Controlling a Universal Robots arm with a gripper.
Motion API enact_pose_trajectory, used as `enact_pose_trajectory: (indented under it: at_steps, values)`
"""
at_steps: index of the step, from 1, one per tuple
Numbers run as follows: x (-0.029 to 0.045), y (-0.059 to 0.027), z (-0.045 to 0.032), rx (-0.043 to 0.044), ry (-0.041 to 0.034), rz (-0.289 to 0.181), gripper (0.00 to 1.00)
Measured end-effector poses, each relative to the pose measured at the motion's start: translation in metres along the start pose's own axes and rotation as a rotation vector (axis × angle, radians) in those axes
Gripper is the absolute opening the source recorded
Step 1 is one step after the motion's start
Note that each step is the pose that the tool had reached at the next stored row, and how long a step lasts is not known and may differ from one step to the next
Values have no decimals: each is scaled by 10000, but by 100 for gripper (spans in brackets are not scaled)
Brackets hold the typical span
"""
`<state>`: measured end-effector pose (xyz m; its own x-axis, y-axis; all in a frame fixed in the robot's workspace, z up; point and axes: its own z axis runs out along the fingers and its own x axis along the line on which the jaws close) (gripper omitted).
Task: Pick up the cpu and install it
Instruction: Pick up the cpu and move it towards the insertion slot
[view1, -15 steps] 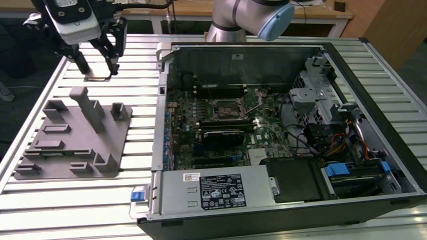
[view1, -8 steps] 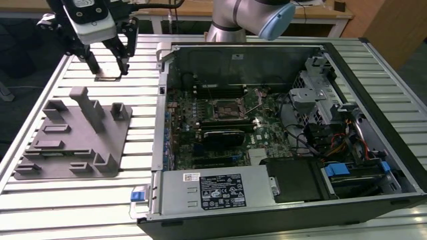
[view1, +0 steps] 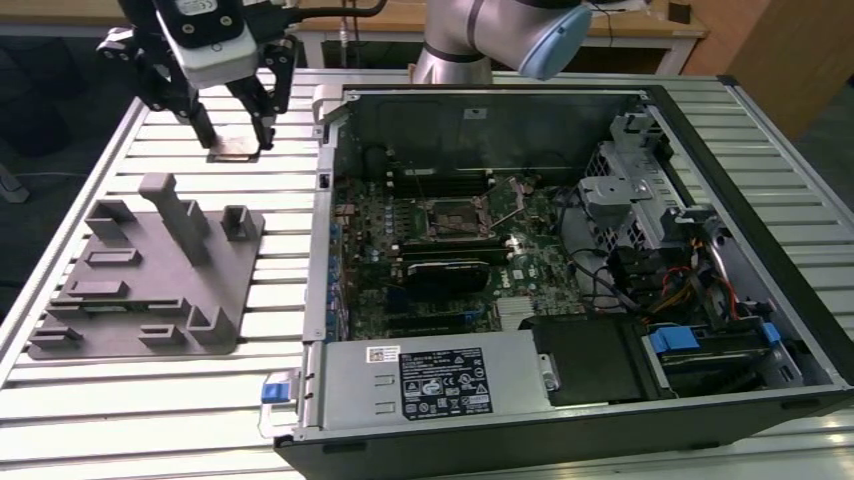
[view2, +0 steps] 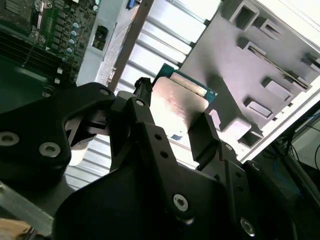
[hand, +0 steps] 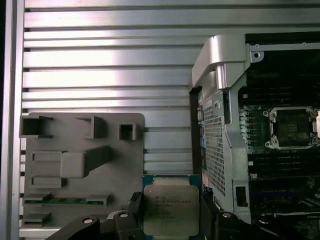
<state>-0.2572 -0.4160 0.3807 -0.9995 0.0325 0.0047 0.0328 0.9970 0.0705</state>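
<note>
Currently held: the cpu (view1: 236, 152), pinched flat between the two fingers (view2: 202, 132) of the hand (view1: 236, 142). The fingers bear on two opposite edges, so the hand is closed on the chip.
Item face: in the first wrist view the cpu (hand: 170, 207) turns its silver metal top to the camera, with a green rim along the free edges.
Item height: judged to hang well clear of the desk (view1: 160, 400), with no contact with the slats.
Hand position: in the exterior view, toward the 10 o'clock corner of the desk, outside the open computer case (view1: 481, 125), and at about 12 o'clock from the grey fixture tray (view1: 134, 290).
Key relation: the processor socket (view1: 454, 214) lies at roughly 4 o'clock from the hand in the exterior view, inside the case and well apart from the chip.
Socket state: its centre is dark and, as far as can be seen, bare (hand: 292, 127).
Between the two: the case's side wall and its metal corner bracket (hand: 220, 60).
Long axis: none, as the item is square. In the first wrist view its edges run parallel with the desk slats and the case wall, so it is judged roughly squared to the socket frame.
Arm: single, already on the item.
</note>
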Motion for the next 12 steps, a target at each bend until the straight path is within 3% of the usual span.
enact_pose_trajectory:
  at_steps: [12]
  values:
    - [-272, 10, -1, 0, 0, 0, 54]
